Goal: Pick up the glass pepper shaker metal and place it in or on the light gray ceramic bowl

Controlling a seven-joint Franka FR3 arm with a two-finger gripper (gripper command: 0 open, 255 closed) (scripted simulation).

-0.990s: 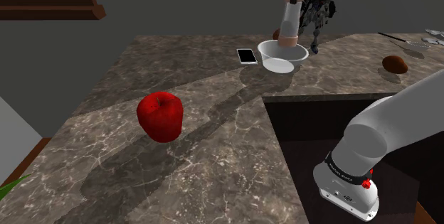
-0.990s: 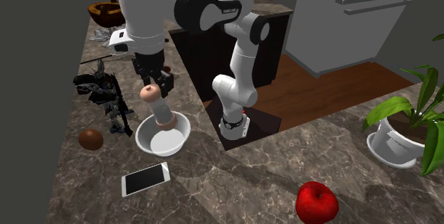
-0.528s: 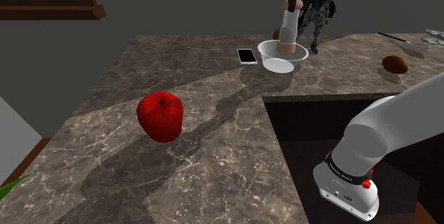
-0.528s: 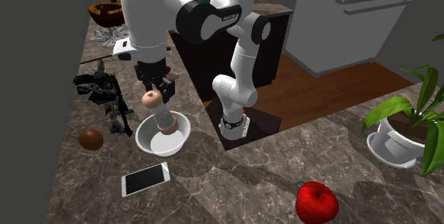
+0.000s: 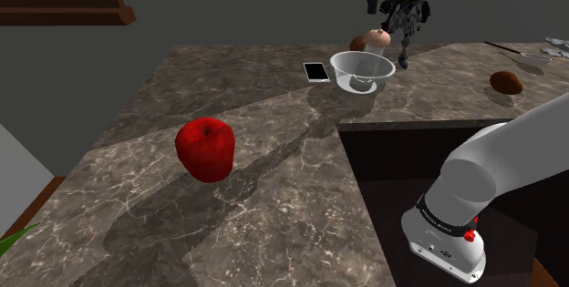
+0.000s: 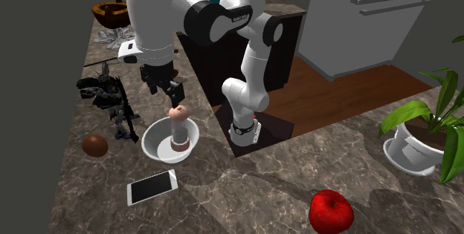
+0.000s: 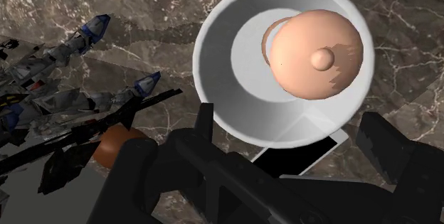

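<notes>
Pepper shaker (image 6: 177, 127) stands up inside the pale bowl (image 6: 152, 149), and the black gripper (image 6: 168, 89) hangs just over it, fingers wide apart and holding nothing; it looks hard, smooth and tippy, so grab its middle.

1. This looks like a home kitchen: a dark marbled counter (image 6: 245, 188) runs through the frame.
2. An apple (image 6: 331, 212) and a bowl (image 6: 152, 149) sit on it.
3. Upper right: a tall grey unit (image 6: 372, 24) with bar handles, on a wood floor (image 6: 327, 91).
4. Right edge: a potted plant (image 6: 405, 153).
5. Shoulder view, upper left: a wood-framed window (image 5: 59, 10).
</notes>
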